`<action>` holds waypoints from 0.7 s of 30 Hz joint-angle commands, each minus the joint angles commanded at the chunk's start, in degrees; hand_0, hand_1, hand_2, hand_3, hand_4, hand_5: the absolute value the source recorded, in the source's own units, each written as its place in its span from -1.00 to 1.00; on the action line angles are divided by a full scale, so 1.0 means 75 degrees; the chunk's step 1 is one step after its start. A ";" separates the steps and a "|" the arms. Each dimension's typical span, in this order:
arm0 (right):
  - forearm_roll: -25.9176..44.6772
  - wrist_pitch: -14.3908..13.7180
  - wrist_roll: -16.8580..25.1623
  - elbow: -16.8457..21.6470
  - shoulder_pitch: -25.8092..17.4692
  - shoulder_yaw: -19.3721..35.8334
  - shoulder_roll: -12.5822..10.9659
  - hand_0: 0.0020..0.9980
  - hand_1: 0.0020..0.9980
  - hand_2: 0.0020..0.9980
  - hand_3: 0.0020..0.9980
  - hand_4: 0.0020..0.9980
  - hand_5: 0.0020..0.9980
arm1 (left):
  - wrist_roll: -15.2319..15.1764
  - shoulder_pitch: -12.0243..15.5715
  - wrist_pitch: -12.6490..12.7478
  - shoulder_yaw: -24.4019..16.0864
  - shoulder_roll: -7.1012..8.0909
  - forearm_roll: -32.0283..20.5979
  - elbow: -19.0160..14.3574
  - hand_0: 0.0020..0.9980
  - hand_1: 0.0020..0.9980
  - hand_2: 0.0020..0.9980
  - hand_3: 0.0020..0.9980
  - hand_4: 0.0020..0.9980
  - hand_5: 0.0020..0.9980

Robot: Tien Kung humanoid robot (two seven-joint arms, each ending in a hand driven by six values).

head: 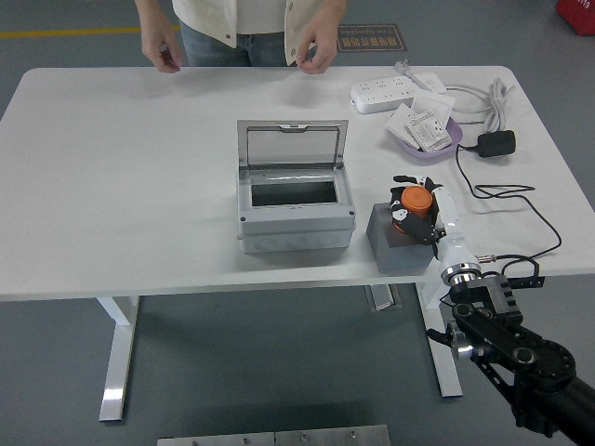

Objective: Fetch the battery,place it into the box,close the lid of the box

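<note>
We find the right hand (418, 206) curled tight around the orange battery (416, 198) above the grey block (395, 243); the box (296, 202) beside it stands open-lidded.

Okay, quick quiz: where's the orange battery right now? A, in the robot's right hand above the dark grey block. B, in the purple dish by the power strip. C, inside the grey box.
A: the right hand is curled around the orange battery over the dark grey block.

Orange battery (416, 199), grey box (295, 206), white table (130, 177)
</note>
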 joint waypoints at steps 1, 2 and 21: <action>0.0020 0.0005 -0.0002 0.0002 0.0001 0.0009 -0.0003 0.22 0.17 0.12 0.20 -0.45 -1.00 | -0.0001 -0.0002 0.0001 -0.0009 0.0001 0.0004 0.0000 0.16 0.22 0.10 0.12 0.08 -1.00; 0.0056 0.0021 -0.0010 0.0006 0.0002 0.0030 -0.0008 0.10 0.04 0.00 0.10 -0.60 -1.00 | -0.0007 -0.0004 0.0004 -0.0017 0.0005 -0.0001 0.0000 0.16 0.22 0.10 0.12 0.09 -1.00; -0.0004 0.0060 -0.0164 0.0289 0.0136 0.0216 -0.0141 -0.22 -0.31 -0.32 -0.55 -1.00 -1.00 | -0.0015 -0.0011 0.0031 0.0021 0.0012 0.0010 0.0000 0.16 0.24 0.11 0.13 0.12 -1.00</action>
